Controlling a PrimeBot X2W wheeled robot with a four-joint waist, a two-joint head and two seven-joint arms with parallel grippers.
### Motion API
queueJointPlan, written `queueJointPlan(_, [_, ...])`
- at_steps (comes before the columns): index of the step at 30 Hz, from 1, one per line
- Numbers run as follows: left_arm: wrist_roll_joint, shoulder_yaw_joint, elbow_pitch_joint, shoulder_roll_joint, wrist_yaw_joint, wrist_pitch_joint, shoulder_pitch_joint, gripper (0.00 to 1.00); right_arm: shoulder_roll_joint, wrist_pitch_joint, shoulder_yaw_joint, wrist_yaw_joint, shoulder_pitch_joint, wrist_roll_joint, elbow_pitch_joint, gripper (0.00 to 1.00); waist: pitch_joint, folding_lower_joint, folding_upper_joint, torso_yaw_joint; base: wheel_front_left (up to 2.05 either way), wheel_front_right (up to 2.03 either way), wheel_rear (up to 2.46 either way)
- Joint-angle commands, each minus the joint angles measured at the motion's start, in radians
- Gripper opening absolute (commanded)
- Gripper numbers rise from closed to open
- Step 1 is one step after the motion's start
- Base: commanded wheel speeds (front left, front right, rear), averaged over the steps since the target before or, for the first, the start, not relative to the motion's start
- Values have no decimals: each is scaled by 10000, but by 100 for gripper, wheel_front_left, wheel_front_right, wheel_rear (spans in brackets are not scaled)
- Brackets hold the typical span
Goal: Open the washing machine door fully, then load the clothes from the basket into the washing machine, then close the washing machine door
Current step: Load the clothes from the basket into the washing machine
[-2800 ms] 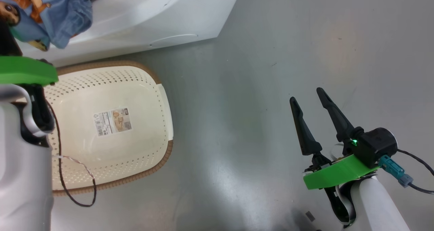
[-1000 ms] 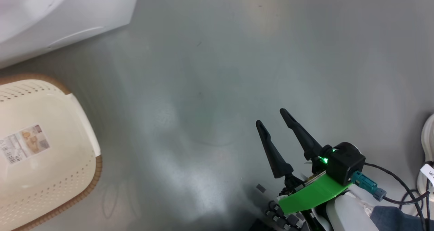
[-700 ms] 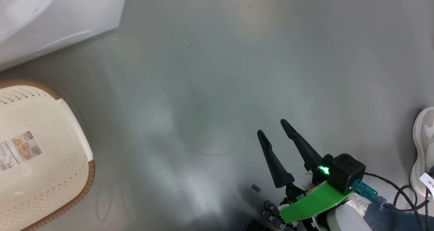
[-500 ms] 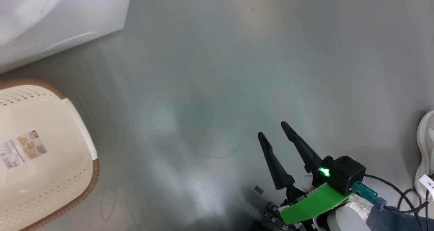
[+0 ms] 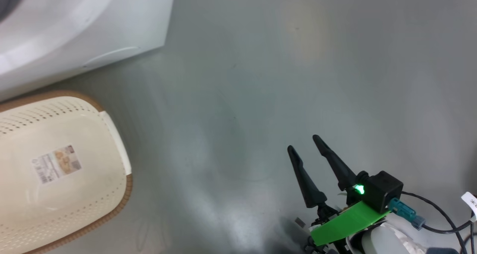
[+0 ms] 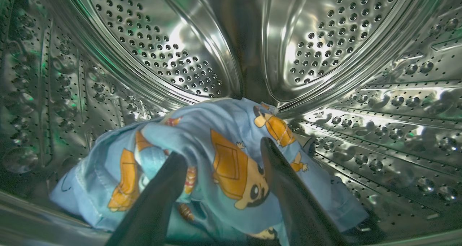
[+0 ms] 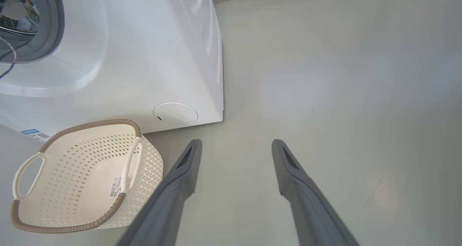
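The clothes [image 6: 223, 159], a light blue bundle with orange-brown cartoon prints, lie on the bottom of the perforated steel drum [image 6: 173, 58]. My left gripper [image 6: 222, 148] is inside the drum, open, its two dark fingers spread to either side of the bundle's top. The white washing machine [image 5: 74, 30] stands at the upper left, its grey gasket [image 7: 54, 29] showing at the opening. The washing machine door is out of view. The cream basket [image 5: 126, 187] sits empty on the floor before the machine, label on its base. My right gripper [image 5: 302, 142] hangs open over bare floor.
Smooth grey floor spreads to the right of the machine and the basket [image 7: 90, 123]. A round white service cap [image 7: 175, 114] marks the machine's lower front corner. Black cables [image 5: 439, 213] trail from my right wrist at the lower right.
Earlier my left gripper held the clothes in front of the machine; now they lie in the drum between spread fingers. The head camera has swung. The right gripper has moved sideways.
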Motion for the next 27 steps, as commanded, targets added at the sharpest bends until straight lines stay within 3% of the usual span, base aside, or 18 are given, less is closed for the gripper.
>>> queueJointPlan(1, [-98, 31, -153, 301, 139, -91, 219, 100, -97, -48, 91, 16, 88, -92, -135, 100, -313, 0, 0, 251, 0, 0, 0])
queueJointPlan(8, [-413, 188, -295, -180, 86, -224, 920, 100, -97, -48, -122, 16, -33, -174, -58, 100, -767, 0, 0, 722, 0, 0, 0])
queueJointPlan(27, [-563, 516, -2519, -1332, -90, -246, 4310, 100, -97, -48, -593, 16, 16, -383, 305, 100, -2436, 0, 0, 1939, 0, 0, 0])
